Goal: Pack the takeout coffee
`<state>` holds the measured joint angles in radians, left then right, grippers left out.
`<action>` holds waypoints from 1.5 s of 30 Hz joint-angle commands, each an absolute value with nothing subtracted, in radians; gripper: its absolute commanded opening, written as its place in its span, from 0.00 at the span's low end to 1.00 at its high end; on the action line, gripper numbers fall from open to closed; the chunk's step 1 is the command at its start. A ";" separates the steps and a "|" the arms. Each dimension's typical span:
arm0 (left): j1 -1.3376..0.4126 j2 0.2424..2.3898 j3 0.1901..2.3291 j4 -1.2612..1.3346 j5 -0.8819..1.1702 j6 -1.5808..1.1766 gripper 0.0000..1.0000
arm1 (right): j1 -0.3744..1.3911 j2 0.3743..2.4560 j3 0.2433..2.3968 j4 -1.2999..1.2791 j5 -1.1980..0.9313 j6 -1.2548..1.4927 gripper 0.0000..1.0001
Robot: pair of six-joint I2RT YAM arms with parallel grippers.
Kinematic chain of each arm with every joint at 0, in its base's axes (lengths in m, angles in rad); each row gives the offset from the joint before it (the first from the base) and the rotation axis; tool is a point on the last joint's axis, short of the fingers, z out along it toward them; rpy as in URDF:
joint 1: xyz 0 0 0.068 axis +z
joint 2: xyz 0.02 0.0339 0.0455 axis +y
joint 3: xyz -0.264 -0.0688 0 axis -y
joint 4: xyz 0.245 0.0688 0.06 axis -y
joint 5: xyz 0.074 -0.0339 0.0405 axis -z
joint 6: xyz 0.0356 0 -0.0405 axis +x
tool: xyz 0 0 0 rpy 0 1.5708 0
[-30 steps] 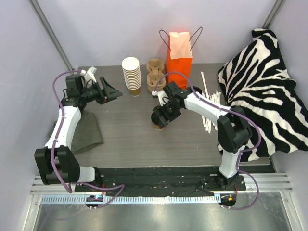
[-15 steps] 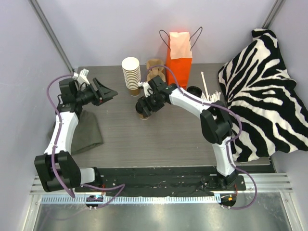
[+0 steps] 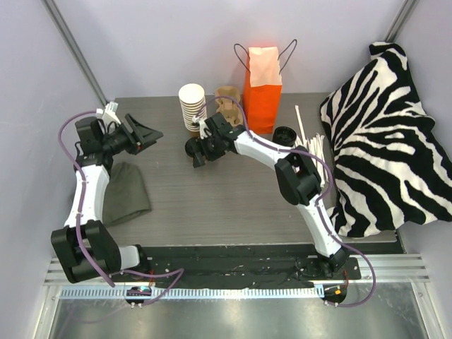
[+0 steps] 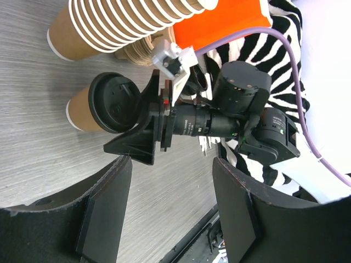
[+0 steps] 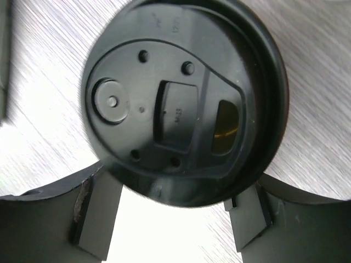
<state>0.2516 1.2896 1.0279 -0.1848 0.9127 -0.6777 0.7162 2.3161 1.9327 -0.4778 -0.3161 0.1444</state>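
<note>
Right wrist: takeout coffee gripped between right fingers; left fingers wide apart.

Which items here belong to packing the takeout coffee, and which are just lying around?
Job: takeout coffee, in the right claw; orange paper bag, probably its destination; cardboard cup carrier, possibly.
Lying about: stack of lidless cups; loose black lids; white sticks; zebra cloth; grey cloth.

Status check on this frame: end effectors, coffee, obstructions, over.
Left end effector open, empty. Right end effector clamped on coffee. Cup stack close behind it; bag upright beyond.
</note>
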 commanded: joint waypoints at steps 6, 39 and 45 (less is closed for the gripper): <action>0.264 1.273 1.028 -0.150 0.942 -0.631 0.65 | 0.718 2.197 1.977 -0.452 -0.321 0.134 0.78; 0.255 1.207 1.006 -0.187 0.979 -0.457 0.64 | 0.511 2.261 2.247 -0.661 -0.140 -0.485 0.40; 0.255 1.219 1.008 -0.184 0.974 -0.451 0.64 | 0.514 2.304 2.260 -0.621 -0.130 -0.492 0.41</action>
